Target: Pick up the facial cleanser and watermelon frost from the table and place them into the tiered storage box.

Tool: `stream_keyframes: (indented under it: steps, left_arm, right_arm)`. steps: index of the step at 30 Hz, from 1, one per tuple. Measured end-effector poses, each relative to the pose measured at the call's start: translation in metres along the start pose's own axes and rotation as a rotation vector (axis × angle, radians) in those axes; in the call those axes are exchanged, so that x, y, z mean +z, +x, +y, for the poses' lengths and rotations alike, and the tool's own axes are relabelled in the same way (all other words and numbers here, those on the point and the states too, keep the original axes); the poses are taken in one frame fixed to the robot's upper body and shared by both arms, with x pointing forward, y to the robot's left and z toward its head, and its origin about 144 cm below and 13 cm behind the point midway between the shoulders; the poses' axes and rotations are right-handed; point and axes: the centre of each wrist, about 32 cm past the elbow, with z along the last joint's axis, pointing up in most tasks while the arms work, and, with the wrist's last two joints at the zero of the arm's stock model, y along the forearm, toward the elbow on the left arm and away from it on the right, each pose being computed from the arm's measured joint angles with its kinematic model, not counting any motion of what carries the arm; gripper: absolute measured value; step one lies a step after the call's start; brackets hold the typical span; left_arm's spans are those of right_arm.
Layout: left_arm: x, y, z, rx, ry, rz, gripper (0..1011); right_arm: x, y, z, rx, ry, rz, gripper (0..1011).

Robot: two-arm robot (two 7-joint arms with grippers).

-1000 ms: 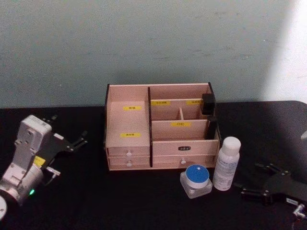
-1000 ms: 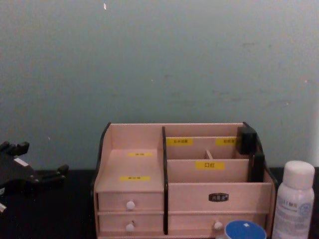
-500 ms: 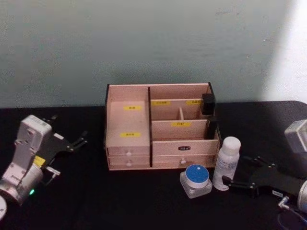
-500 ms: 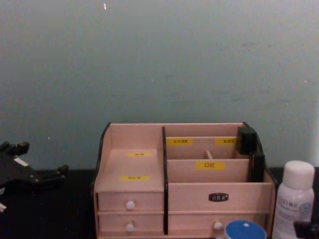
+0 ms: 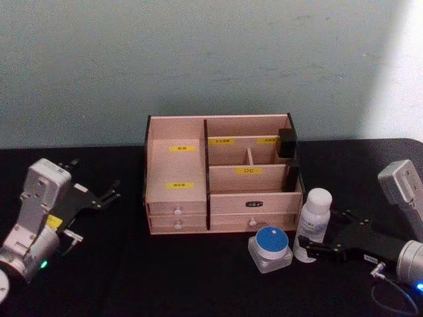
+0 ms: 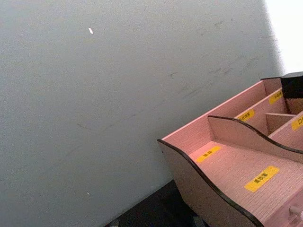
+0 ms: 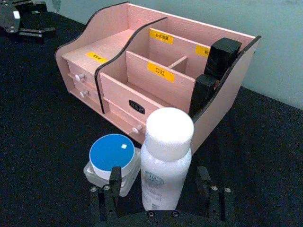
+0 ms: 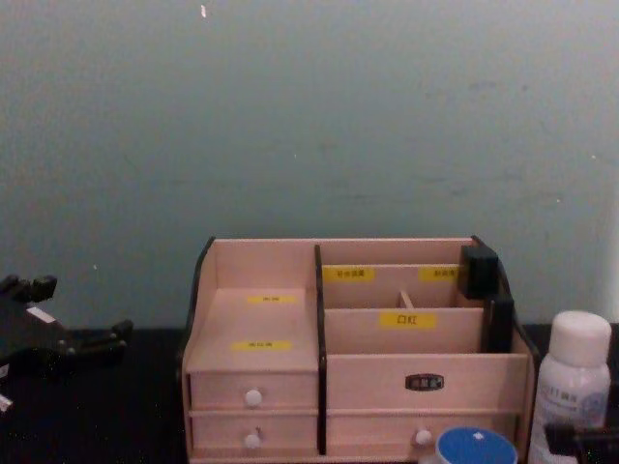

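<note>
A white bottle with a white cap (image 5: pixel 313 223) (image 7: pixel 165 161) (image 8: pixel 571 387) stands on the black table in front of the right end of the tiered storage box (image 5: pixel 248 198) (image 8: pixel 426 382) (image 7: pixel 118 92). A squat clear jar with a blue lid (image 5: pixel 269 247) (image 7: pixel 111 158) (image 8: pixel 476 447) sits just left of it. I cannot tell which is the facial cleanser and which the watermelon frost. My right gripper (image 5: pixel 319 231) (image 7: pixel 158 178) is open, one finger on each side of the bottle's lower half. My left gripper (image 5: pixel 96 178) (image 8: pixel 82 309) rests open at the far left.
Two black blocks (image 5: pixel 288 142) (image 7: pixel 220 56) sit in the box's right-hand compartments. The box has small drawers with white knobs (image 5: pixel 177 211) along its front. A pale green wall (image 5: pixel 211 59) stands close behind. The left wrist view takes in the box's left side (image 6: pixel 227 165).
My right gripper has moved left along the table to the white bottle, and its fingers now flank it. The left arm, the bottle and the jar have not moved.
</note>
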Motion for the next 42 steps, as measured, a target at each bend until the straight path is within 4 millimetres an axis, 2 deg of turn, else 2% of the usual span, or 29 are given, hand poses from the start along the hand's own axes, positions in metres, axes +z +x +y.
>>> stream_keyframes:
  steps: [13,29,33,36,42]
  left_arm:
    - [0.000,0.000,0.000,0.000,0.000,0.000,1001]
    - [0.000,0.000,0.000,0.000,0.000,0.000,1001]
    - [0.000,0.000,0.000,0.000,0.000,0.000,1001]
    - [0.000,0.000,0.000,0.000,0.000,0.000,1001]
    - [0.000,0.000,0.000,0.000,0.000,0.000,1001]
  right_arm:
    - [0.003,0.003,0.010,0.002,0.010,0.009,1003]
    - [0.003,0.003,0.011,-0.003,0.009,0.003,995]
    - [0.003,0.003,0.011,-0.003,0.010,0.003,882]
    - [0.003,0.003,0.011,-0.002,0.010,0.004,835]
    - [0.003,0.003,0.011,-0.002,0.010,0.005,648]
